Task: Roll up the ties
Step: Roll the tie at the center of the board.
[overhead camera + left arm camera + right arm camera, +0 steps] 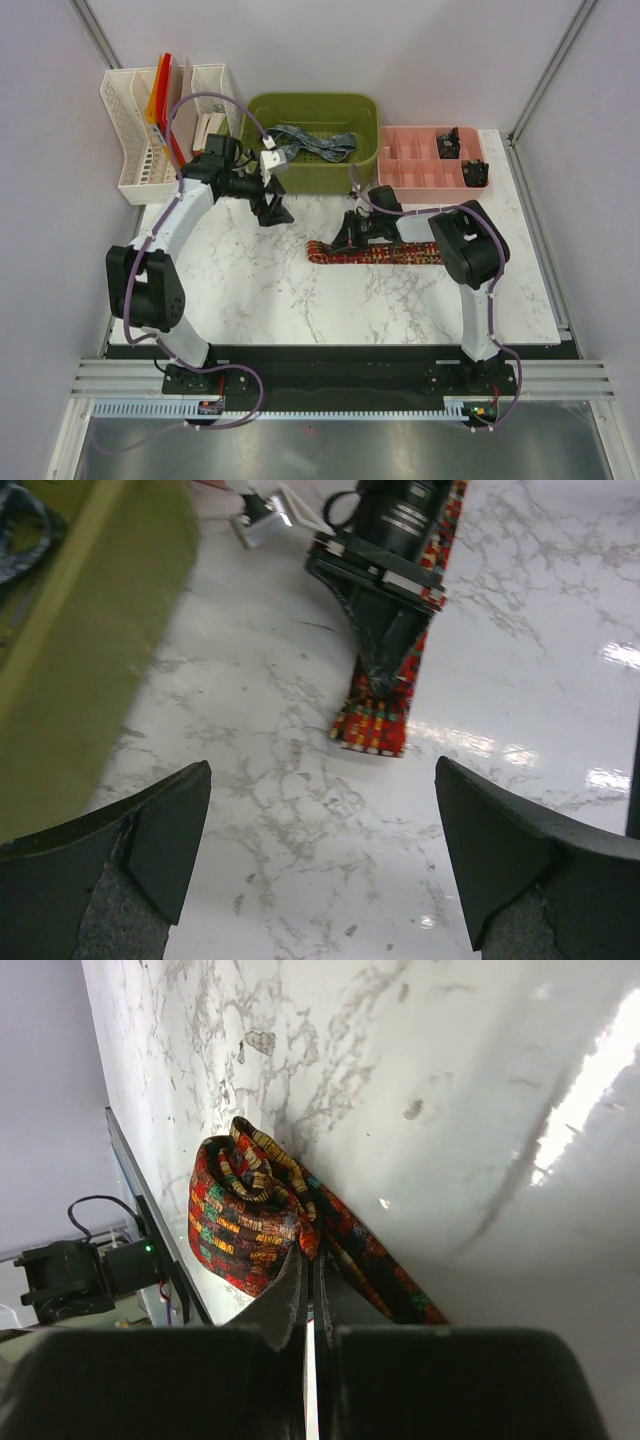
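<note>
A red, orange and dark patterned tie (385, 253) lies stretched left to right on the marble table. My right gripper (350, 236) is shut on this tie near its left end. In the right wrist view the closed fingertips (310, 1255) pinch a bunched fold of the tie (240, 1222). My left gripper (277, 213) hangs open just left of the tie, with nothing between its fingers (170, 830). Its view shows the tie's blunt end (375, 725) ahead, with the right gripper (385, 630) resting on the tie. A blue-grey patterned tie (312, 142) lies in the green bin.
The green bin (312, 103) stands at the back centre, close behind the left gripper. A pink compartment tray (415, 165) sits at the back right. White organiser baskets (135, 140) stand at the back left. The table's front edge (330, 345) runs near the arm bases.
</note>
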{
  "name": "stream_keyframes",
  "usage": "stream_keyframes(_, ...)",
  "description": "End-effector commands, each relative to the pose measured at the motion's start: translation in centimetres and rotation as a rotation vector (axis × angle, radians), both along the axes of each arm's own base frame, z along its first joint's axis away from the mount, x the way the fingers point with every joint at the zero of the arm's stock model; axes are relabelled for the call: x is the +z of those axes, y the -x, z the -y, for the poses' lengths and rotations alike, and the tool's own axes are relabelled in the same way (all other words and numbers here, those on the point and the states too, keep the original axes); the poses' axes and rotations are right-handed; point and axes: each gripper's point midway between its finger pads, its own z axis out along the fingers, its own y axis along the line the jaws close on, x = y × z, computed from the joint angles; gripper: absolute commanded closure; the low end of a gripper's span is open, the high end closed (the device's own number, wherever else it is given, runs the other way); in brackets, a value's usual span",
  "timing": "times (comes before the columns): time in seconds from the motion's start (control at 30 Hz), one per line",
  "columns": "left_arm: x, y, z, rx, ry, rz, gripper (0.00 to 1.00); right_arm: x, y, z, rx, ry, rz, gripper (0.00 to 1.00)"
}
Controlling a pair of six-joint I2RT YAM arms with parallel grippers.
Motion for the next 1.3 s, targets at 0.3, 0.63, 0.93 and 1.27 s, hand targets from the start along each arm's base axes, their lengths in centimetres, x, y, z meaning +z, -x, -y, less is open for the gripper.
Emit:
stream_keyframes(0.3,-2.0,4.7,-2.5,-0.160,-0.031,0.175,0.01,-2.6,0.7,-1.0,0.079,0.138,0.124,1.00)
stream_keyframes(0.63,-11.2,4.0,1.1,-0.243,-0.197,0.225,0.01,-3.2,1.5,-1.2,0.092,0.175,0.117,1.00)
stream_keyframes(0.93,-14.3,2.0,2.4,-0.188,-0.288,0.199,0.08,-3.3,2.0,-1.5,0.073,0.174,0.086,1.00)
stream_keyframes(1.27,-14.8,2.4,2.7,-0.205,-0.275,0.178,0.27,-3.7,2.8,-1.4,0.048,0.176,0.069,1.00)
